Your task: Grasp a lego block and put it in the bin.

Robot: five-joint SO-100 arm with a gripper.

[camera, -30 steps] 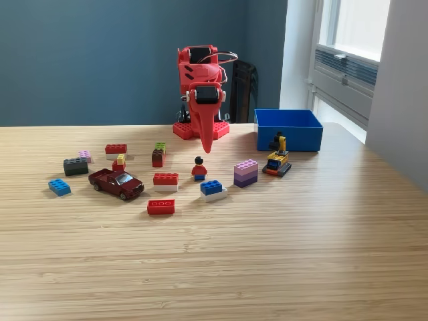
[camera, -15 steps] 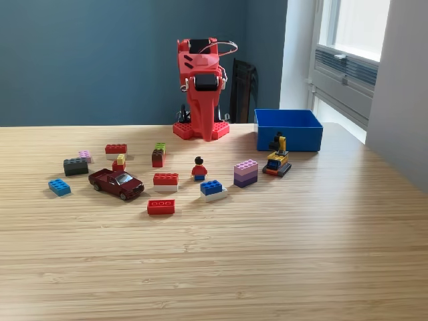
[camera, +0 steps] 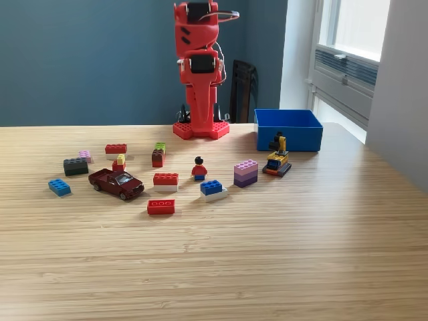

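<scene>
The end effector (camera: pixel 200 124) points down by the arm's base, partly open and empty, with the blocks (camera: pixel 165 178) lying well forward on the worktop (camera: pixel 267 254).

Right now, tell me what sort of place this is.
Probably an office or lab room set up for robot practice: a wide pale wooden table, a plain teal wall, and a window with a white frame at the exterior view's right.

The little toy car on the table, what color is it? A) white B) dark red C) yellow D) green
B. The toy car is dark red, parked on the wooden table toward the exterior view's left, between the blue brick and the red-and-white brick.
</scene>
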